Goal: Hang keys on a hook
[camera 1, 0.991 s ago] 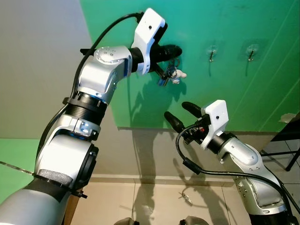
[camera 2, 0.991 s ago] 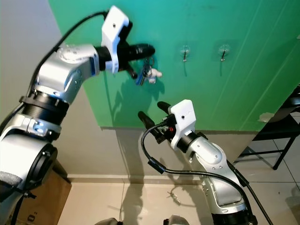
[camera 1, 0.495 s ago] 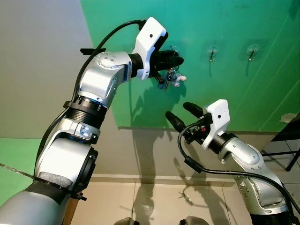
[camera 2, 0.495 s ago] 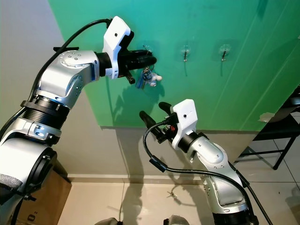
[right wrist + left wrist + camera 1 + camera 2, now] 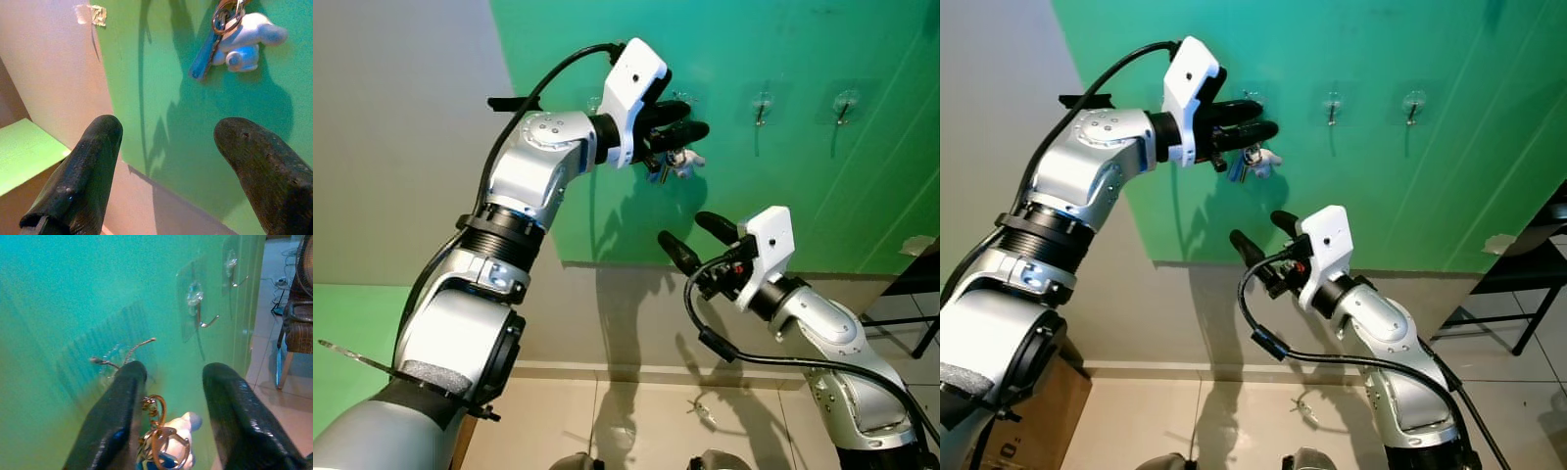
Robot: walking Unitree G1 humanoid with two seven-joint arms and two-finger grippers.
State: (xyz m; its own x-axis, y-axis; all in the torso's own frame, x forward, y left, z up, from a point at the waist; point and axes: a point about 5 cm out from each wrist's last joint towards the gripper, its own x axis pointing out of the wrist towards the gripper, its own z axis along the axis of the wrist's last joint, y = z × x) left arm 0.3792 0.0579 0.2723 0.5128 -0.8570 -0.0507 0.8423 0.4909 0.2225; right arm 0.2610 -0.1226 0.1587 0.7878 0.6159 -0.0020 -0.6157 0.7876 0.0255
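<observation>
A bunch of keys (image 5: pixel 673 162) with a white figurine hangs against the green wall (image 5: pixel 783 196). It sits just below my left gripper (image 5: pixel 695 116), which is raised to the wall. In the left wrist view that gripper (image 5: pixel 171 369) is open, and the key ring (image 5: pixel 155 407) dangles beside one finger. A clear adhesive hook (image 5: pixel 100 361) sits right at the fingertips. I cannot tell what the ring hangs from. My right gripper (image 5: pixel 682 230) is open lower down, pointing up at the keys (image 5: pixel 234 39).
Two more clear hooks (image 5: pixel 762 106) (image 5: pixel 845 103) are stuck on the wall to the right. A dark metal frame (image 5: pixel 915 294) stands at the far right, and a cardboard box (image 5: pixel 1028 431) at the lower left. A small wire piece (image 5: pixel 700 411) lies on the tiled floor.
My left gripper has barely moved, but its fingers have spread apart. The keys now dangle below the fingers. The right arm has barely moved.
</observation>
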